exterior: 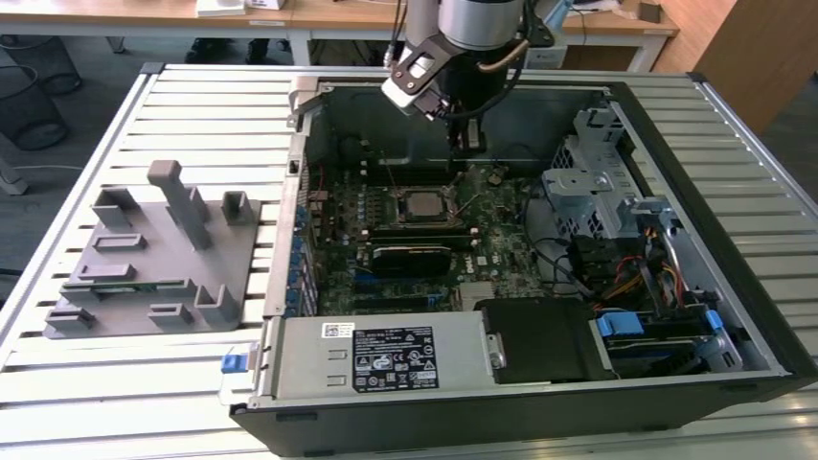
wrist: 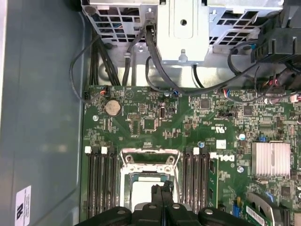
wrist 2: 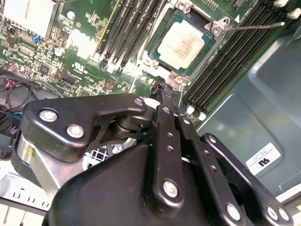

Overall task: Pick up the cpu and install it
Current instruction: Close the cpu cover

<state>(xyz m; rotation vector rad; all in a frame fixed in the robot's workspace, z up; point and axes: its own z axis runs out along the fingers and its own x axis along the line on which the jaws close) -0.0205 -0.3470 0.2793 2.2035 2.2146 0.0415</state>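
The cpu point(exterior: 420, 204) lies flat in the open socket on the green motherboard point(exterior: 492, 244), inside the opened computer case point(exterior: 715, 287). Its silvery top shows in both wrist views point(wrist 2: 181, 44) point(wrist: 143, 188). My gripper point(exterior: 466, 136) hangs inside the case above the board, a little toward the case's back wall from the socket. Its black fingertips point(wrist 2: 162, 94) are pressed together with nothing between them. In the first wrist view the gripper point(wrist: 162, 193) overlaps one edge of the chip. The socket's thin metal lever point(wrist 2: 258, 26) stands swung away.
A grey plastic fixture plate point(exterior: 141, 259) with upright blocks sits on the slatted table at the exterior view's left. Inside the case are memory slots point(wrist 2: 127, 33), a drive cage point(exterior: 588, 182), cable bundles point(exterior: 614, 259) and a power supply point(exterior: 383, 355).
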